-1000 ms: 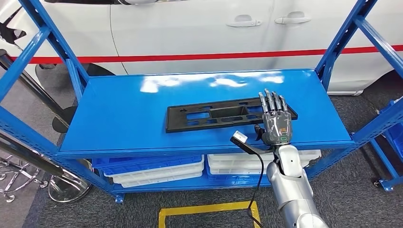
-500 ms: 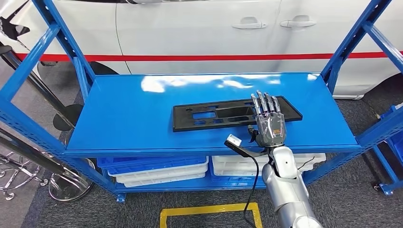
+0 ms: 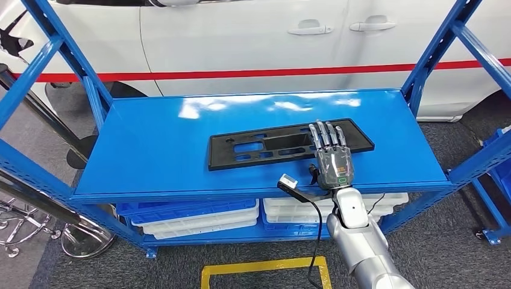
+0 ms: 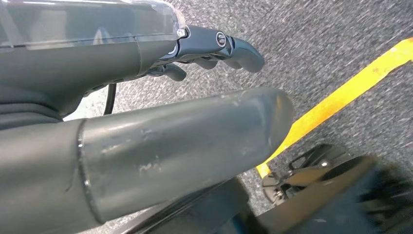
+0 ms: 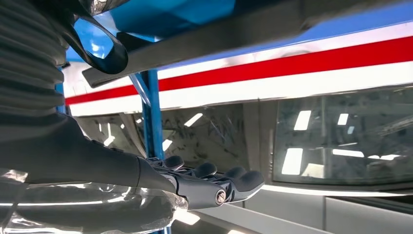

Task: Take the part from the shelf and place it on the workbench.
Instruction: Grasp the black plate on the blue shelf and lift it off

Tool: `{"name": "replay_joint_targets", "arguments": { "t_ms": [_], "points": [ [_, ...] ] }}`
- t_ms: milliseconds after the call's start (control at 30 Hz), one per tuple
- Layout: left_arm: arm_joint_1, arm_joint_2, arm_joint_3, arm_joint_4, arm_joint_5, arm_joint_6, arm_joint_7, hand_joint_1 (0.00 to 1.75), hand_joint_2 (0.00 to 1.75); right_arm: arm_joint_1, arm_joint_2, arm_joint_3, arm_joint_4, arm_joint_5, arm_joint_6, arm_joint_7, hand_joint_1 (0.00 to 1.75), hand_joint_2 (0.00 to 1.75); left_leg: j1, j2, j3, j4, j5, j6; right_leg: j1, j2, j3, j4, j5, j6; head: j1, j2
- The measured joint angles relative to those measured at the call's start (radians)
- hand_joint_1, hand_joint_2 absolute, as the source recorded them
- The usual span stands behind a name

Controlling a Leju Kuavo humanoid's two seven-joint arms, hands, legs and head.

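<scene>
A long flat black part [image 3: 259, 147] with several cut-outs lies on the blue shelf [image 3: 150, 150] top, a little right of centre. My right hand [image 3: 331, 159] reaches over the shelf's front edge. Its fingers are stretched flat over the part's right portion and hold nothing; I cannot tell whether they touch it. In the right wrist view the right hand [image 5: 204, 183] is extended straight, with the part's dark edge [image 5: 219, 39] close by. My left hand [image 4: 170, 97] hangs over the carpet, its fingers loosely apart and holding nothing.
Blue uprights [image 3: 431, 57] frame the shelf on both sides. White and blue trays [image 3: 199, 217] sit on the lower level. A white car [image 3: 241, 36] with a red stripe stands right behind. Yellow floor tape [image 3: 265, 265] marks the carpet in front of the shelf.
The picture sways as the camera moves. My right hand has shifted a little leftward along the part and drawn slightly back. The part lies where it was.
</scene>
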Motion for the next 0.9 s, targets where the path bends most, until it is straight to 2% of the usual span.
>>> {"name": "replay_joint_targets", "arguments": {
  "t_ms": [33,67,133,200,233,300,333,367,400,467,533,633,700,733,800,833,867,900],
  "points": [
    [-0.001,0.0,0.0,0.0,0.0,0.001,0.0,0.0,0.0,-0.001,-0.003,0.007,0.003,0.0,0.0,0.001,0.0,1.75,-0.002,0.0,0.018,-0.04,0.009,0.005,0.001,0.0,0.0,0.0,0.0,0.005,0.0,0.0],
    [0.0,0.0,0.0,0.0,0.0,0.001,0.0,0.0,0.0,-0.001,-0.005,0.011,0.005,0.0,0.0,0.001,0.0,1.75,-0.004,0.0,0.026,-0.057,0.008,0.009,0.003,0.0,-0.002,0.0,0.0,0.01,0.0,0.0],
    [0.001,0.0,0.0,0.0,0.0,0.002,0.0,0.0,0.0,-0.001,-0.007,0.017,0.008,0.0,0.0,0.001,0.0,1.75,-0.004,0.0,0.028,-0.064,0.011,0.02,0.003,-0.001,-0.002,-0.002,0.001,0.021,0.0,0.0],
    [0.002,0.0,0.0,0.0,0.001,0.004,-0.002,0.0,0.0,-0.002,-0.011,0.021,0.009,0.0,0.0,0.0,0.0,1.75,0.0,0.001,0.034,-0.076,0.018,0.033,0.001,-0.001,-0.012,0.025,-0.021,0.031,0.0,0.0],
    [0.001,0.0,0.0,0.0,0.001,0.006,-0.003,0.0,0.0,-0.003,-0.013,0.024,0.01,0.0,0.0,0.0,0.0,1.75,0.002,0.002,0.036,-0.08,0.021,0.039,0.0,-0.001,-0.029,0.066,-0.046,0.034,0.001,0.0],
    [0.0,0.0,0.0,0.0,0.001,0.009,-0.006,0.0,0.0,-0.001,-0.015,0.028,0.012,0.0,0.0,-0.001,0.0,1.75,0.0,0.002,0.036,-0.081,0.021,0.045,-0.002,-0.001,-0.088,0.189,-0.105,0.039,0.0,0.0],
    [0.001,0.0,0.0,0.0,0.001,0.01,-0.006,0.0,0.0,0.001,-0.016,0.029,0.014,0.0,0.0,-0.002,0.0,1.75,0.0,0.002,0.036,-0.08,0.02,0.046,-0.002,-0.001,-0.114,0.241,-0.121,0.041,0.001,0.0],
    [0.002,0.0,0.001,0.0,0.001,0.01,-0.006,0.0,0.0,0.004,-0.017,0.029,0.016,0.0,0.0,-0.002,0.0,1.75,0.0,0.001,0.036,-0.078,0.019,0.046,-0.003,-0.001,-0.127,0.262,-0.118,0.042,0.0,0.0],
    [0.003,0.0,0.001,0.0,0.001,0.011,-0.006,0.0,0.0,0.005,-0.018,0.029,0.017,0.0,0.0,-0.002,0.0,1.75,0.0,0.001,0.036,-0.076,0.017,0.045,-0.003,-0.002,-0.122,0.247,-0.097,0.042,0.001,0.0],
    [0.003,0.0,0.001,0.0,0.001,0.011,-0.007,0.0,0.0,0.004,-0.019,0.03,0.017,0.0,0.0,-0.002,0.0,1.75,0.0,0.0,0.037,-0.069,0.011,0.04,-0.004,-0.002,-0.068,0.128,-0.03,0.038,0.001,0.0],
    [0.002,0.0,0.001,0.0,0.001,0.01,-0.011,0.0,0.0,0.002,-0.019,0.031,0.017,0.0,0.0,-0.004,0.0,1.75,-0.004,-0.001,0.034,-0.06,0.005,0.031,-0.001,-0.002,-0.023,0.031,0.003,0.03,0.0,0.0],
    [0.002,0.0,0.001,0.0,0.0,0.002,-0.027,0.0,0.0,0.003,-0.02,0.033,0.017,0.0,0.0,-0.007,0.0,1.75,-0.007,-0.001,0.031,-0.058,0.001,0.018,0.001,0.0,-0.016,0.009,0.003,0.017,0.0,0.0],
    [0.002,0.0,0.001,0.0,-0.003,-0.004,-0.037,0.0,0.0,0.002,-0.021,0.035,0.017,0.0,0.0,-0.009,0.0,1.75,-0.004,0.0,0.022,-0.033,-0.019,0.007,-0.002,0.0,-0.011,0.002,0.005,0.003,0.0,0.0],
    [0.003,0.0,0.001,0.0,-0.004,-0.006,-0.04,0.0,0.0,0.002,-0.021,0.035,0.016,0.0,0.0,-0.012,0.0,1.75,-0.003,0.0,0.004,0.008,-0.043,0.001,-0.004,-0.001,-0.009,-0.001,0.005,-0.003,0.0,0.0],
    [0.003,0.0,0.001,0.0,-0.006,-0.007,-0.043,0.0,0.0,0.002,-0.021,0.036,0.016,-0.001,0.0,-0.017,0.0,1.75,0.0,0.0,-0.059,0.138,-0.104,-0.007,-0.002,-0.002,-0.007,-0.001,0.003,-0.009,-0.001,0.0],
    [0.005,0.0,0.001,0.0,-0.007,-0.007,-0.043,0.0,0.0,0.003,-0.021,0.036,0.016,-0.001,0.0,-0.019,0.0,1.75,0.001,0.0,-0.089,0.195,-0.121,-0.009,-0.001,-0.002,-0.006,-0.001,0.002,-0.01,0.0,0.0],
    [0.007,0.0,0.001,0.0,-0.008,-0.007,-0.043,0.0,0.0,0.004,-0.021,0.036,0.016,-0.001,0.0,-0.021,0.0,1.75,0.002,0.001,-0.106,0.222,-0.12,-0.01,0.0,-0.002,-0.005,-0.001,0.001,-0.01,0.0,0.0],
    [0.008,0.0,0.001,0.0,-0.008,-0.008,-0.043,0.0,0.0,0.004,-0.021,0.036,0.016,-0.001,0.0,-0.022,0.0,1.75,0.002,0.001,-0.103,0.209,-0.099,-0.008,0.0,-0.001,-0.002,-0.001,-0.001,-0.01,-0.001,0.0]
  ]
}}
